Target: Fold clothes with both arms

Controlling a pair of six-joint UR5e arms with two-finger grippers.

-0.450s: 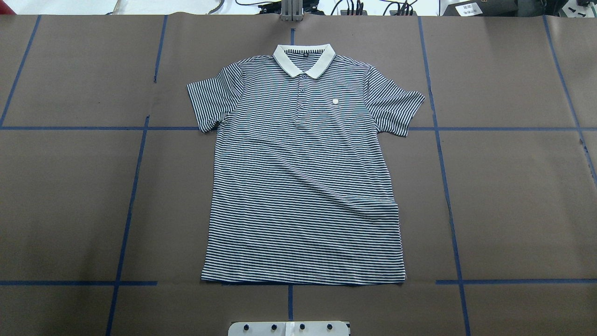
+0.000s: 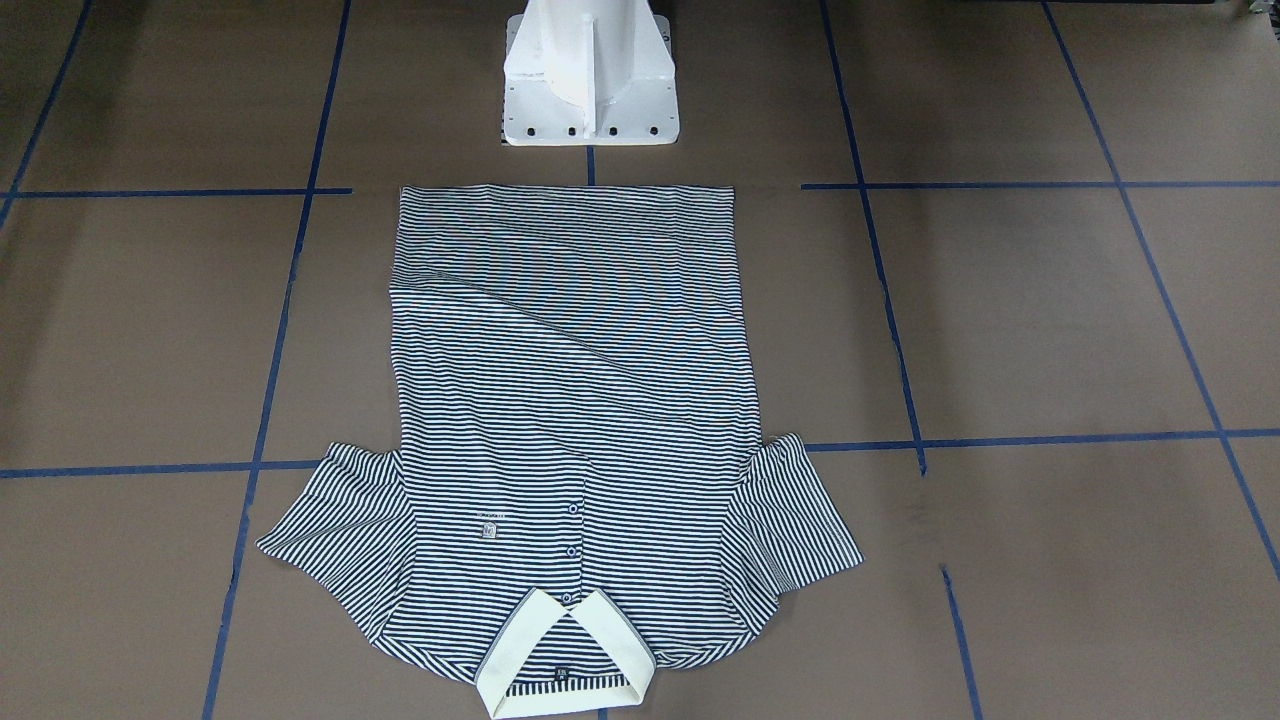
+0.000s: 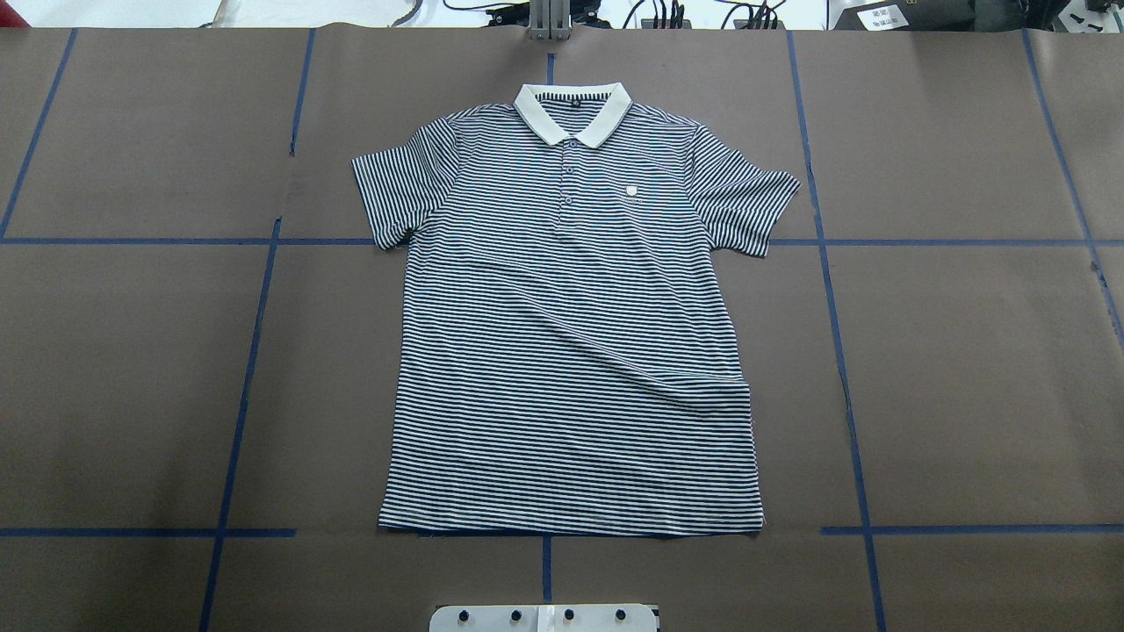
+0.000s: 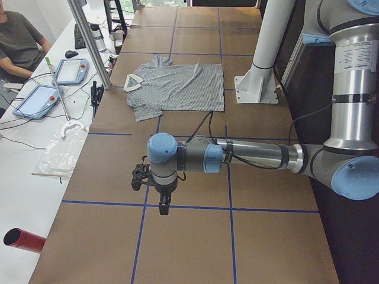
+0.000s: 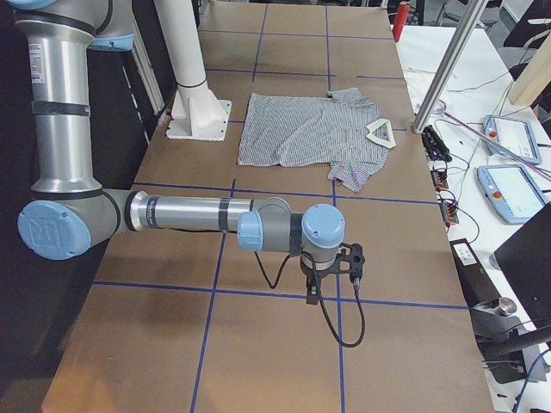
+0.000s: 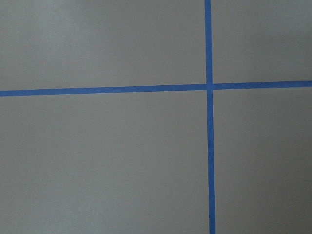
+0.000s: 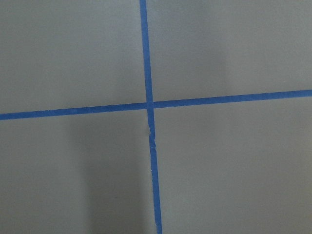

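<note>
Front-facing view: the striped polo shirt (image 2: pixel 570 400) lies flat and face up in the middle of the brown bench (image 2: pixel 1000 320). Its cream collar (image 2: pixel 560 650) is at 6 o'clock and nearly meets the frame edge. Its hem is at 12 o'clock, just short of the white pedestal (image 2: pixel 590 75). A long diagonal crease crosses the body, and the chest logo (image 2: pixel 489 527) is too small to read.

Overhead view: the shirt is the other way up, with the collar at 12 o'clock, the hem at 6, and the sleeves spread to either side. Only a sliver of the pedestal plate shows at 6 o'clock.

Left side view: this view shows my left arm (image 4: pixel 254 157), reaching toward 9 o'clock. My left hand (image 4: pixel 163 207) points down over a blue tape line (image 4: pixel 195 207), well apart from the shirt at 12 o'clock. The hand is dark and small, so I cannot tell whether it is released or clenched. A seated operator (image 4: pixel 18 41) is cut off at 10 o'clock, and a red cylinder (image 4: pixel 23 239) lies at 8 o'clock.

Right side view: my right arm (image 5: pixel 189 213) stretches toward 3 o'clock. My right hand (image 5: pixel 312 292) hangs near the centre with a black cable (image 5: pixel 340 331) looping beneath it. I cannot tell its state either.

Both wrist views show only bench surface and a tape crossing.
</note>
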